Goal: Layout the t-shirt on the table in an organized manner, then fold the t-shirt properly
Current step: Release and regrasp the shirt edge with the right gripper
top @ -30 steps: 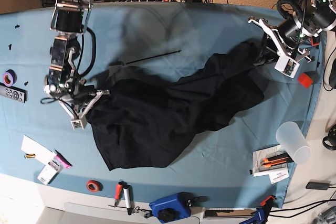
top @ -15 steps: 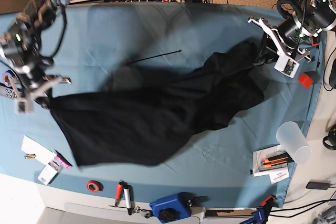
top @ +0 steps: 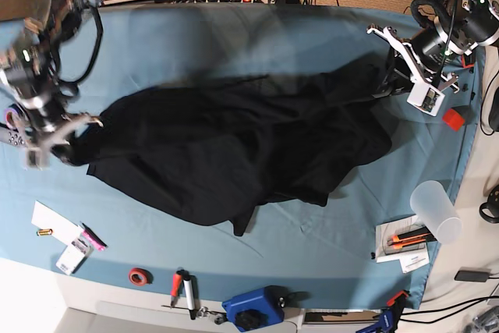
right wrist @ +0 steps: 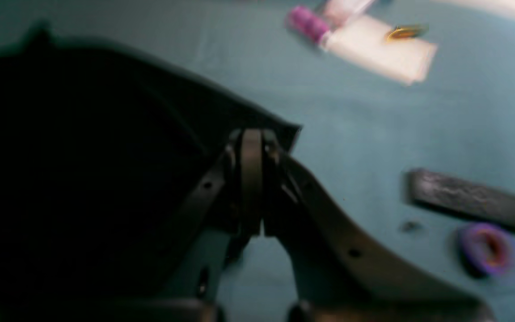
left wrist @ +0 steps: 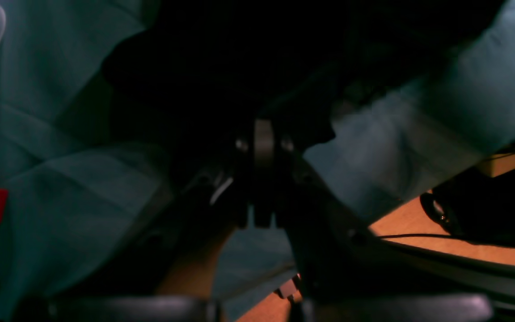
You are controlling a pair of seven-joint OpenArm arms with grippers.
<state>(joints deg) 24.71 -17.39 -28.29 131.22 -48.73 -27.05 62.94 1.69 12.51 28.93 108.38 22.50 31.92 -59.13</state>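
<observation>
Black t-shirt point(top: 234, 154) sprawls between purple tape point(right wrist: 485, 250) and cup point(top: 437, 210).

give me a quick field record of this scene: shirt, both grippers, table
t-shirt: black, spread in a wrinkled band across the table, not flat
left gripper: shut on the t-shirt's edge at the base view's right
right gripper: shut on the t-shirt's edge at the base view's left
table: light blue cloth, small tools along its borders
fold: not yet begun
</observation>
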